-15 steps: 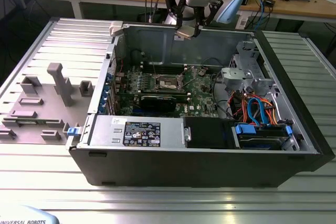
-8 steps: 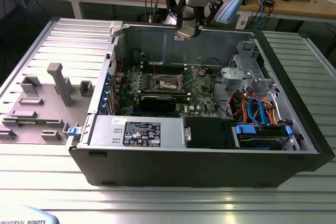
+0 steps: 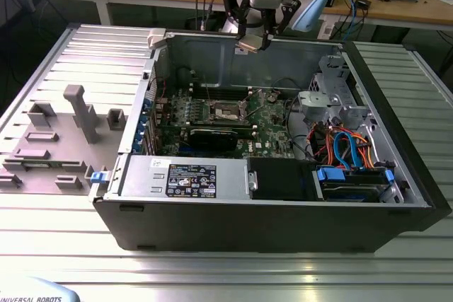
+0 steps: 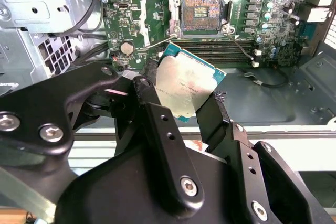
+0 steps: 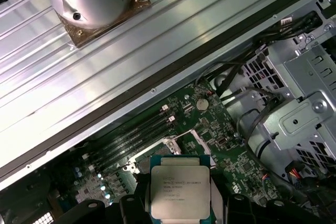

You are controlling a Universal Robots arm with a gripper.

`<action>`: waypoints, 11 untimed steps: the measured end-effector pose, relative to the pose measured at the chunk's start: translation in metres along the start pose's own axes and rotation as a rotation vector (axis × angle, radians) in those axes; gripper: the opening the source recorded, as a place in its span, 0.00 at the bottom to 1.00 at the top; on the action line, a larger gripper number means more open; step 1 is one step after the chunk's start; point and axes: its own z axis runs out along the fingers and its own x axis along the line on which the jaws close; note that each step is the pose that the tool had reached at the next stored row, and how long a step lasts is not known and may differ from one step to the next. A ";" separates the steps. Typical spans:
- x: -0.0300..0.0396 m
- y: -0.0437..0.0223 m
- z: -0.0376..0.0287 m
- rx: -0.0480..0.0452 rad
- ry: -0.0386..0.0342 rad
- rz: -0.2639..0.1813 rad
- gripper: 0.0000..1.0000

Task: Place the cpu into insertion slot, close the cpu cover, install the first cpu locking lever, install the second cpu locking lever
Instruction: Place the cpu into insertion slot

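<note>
While the computer case (image 3: 283,58) lies on its side with its open face up, the motherboard (image 3: 272,129) inside it is exposed from above, which is presumably why the arm works downward. At the board's centre sits the insertion slot (image 4: 202,11), taken here as the reference. Its dark contact field is bare, so no chip is seated. Just beside the slot, the cpu cover (image 4: 144,22) stands swung open, and one thin locking lever (image 4: 239,43) slants away from a slot corner, released. Both appear left so to keep the slot free for loading. High above the slot, and offset from it toward the case's rear wall in the exterior view, the gripper (image 3: 253,42) hangs with its wrist pointing roughly straight down. In both wrist views the black fingers (image 4: 149,90) clamp the cpu (image 4: 184,85) by two opposite edges, metal top facing up toward the cameras. An edge grip leaves the underside free to meet the contacts. The cpu is therefore in the air, well apart from the slot, touching nothing but the fingers. It appears slightly tilted in the exterior view, though the angle cannot be judged firmly. Placement is judged not yet done. Cover and levers are unfastened.
</note>
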 end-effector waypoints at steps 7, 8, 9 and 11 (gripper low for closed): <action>0.0000 0.0000 0.0000 -0.0002 -0.0008 0.008 0.54; 0.0000 0.0000 0.0000 -0.0001 -0.0008 0.009 0.54; 0.0000 0.0000 0.0000 -0.0001 -0.0009 0.010 0.54; 0.0000 0.0000 0.0000 -0.0002 -0.0011 0.012 0.54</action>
